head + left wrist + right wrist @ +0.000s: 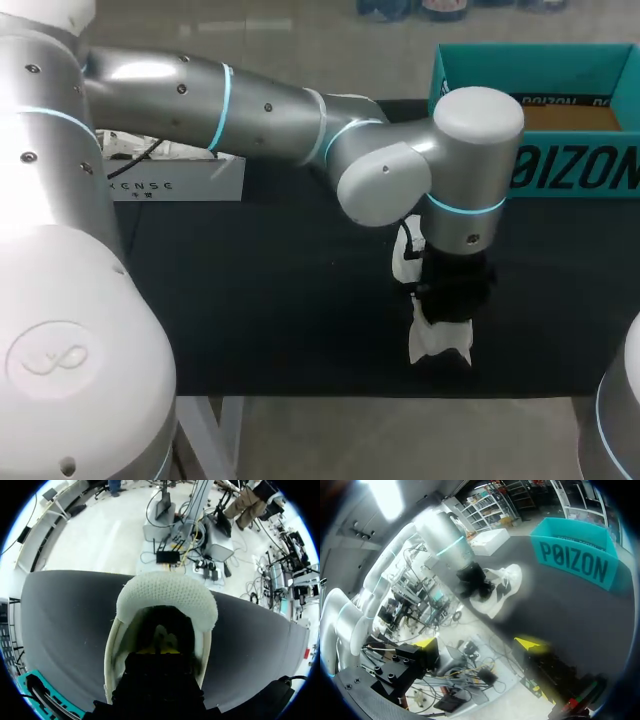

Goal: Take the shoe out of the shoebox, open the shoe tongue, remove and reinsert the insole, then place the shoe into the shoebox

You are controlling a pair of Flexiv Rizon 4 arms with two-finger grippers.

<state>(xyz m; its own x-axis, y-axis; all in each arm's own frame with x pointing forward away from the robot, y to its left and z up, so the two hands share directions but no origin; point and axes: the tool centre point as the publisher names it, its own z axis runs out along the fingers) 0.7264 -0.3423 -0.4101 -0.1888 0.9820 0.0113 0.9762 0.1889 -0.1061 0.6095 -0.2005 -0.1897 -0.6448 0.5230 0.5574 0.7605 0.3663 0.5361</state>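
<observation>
Head view, left of the frame: a white box (178, 183) sits on the black tabletop (270, 300), partly behind your left arm (250, 105). That arm comes in from the upper left and crosses past the middle.

The left tool (446, 295) points straight down at centre right, right on top of the white shoe (438, 342). The shoe stands on the tabletop near its front edge, well apart from the shoebox.

In the left wrist view the left tool (157, 651) goes down into the shoe's (167, 596) opening. The padded heel collar is just ahead of it and the side walls are on either side. This tool is closed.

Upper right of the head view: the teal shoebox (560, 170) stands open on the tabletop, and its brown cardboard floor shows inside.

Lower right: part of your right arm (618, 420) shows at the frame edge.

In the right wrist view the right tool (477, 643) is open, tips wide apart and holding nothing. The shoe (504, 586) and the left arm (445, 539) are well ahead of it. The shoebox (575, 562) is beside the shoe, apart from it.
</observation>
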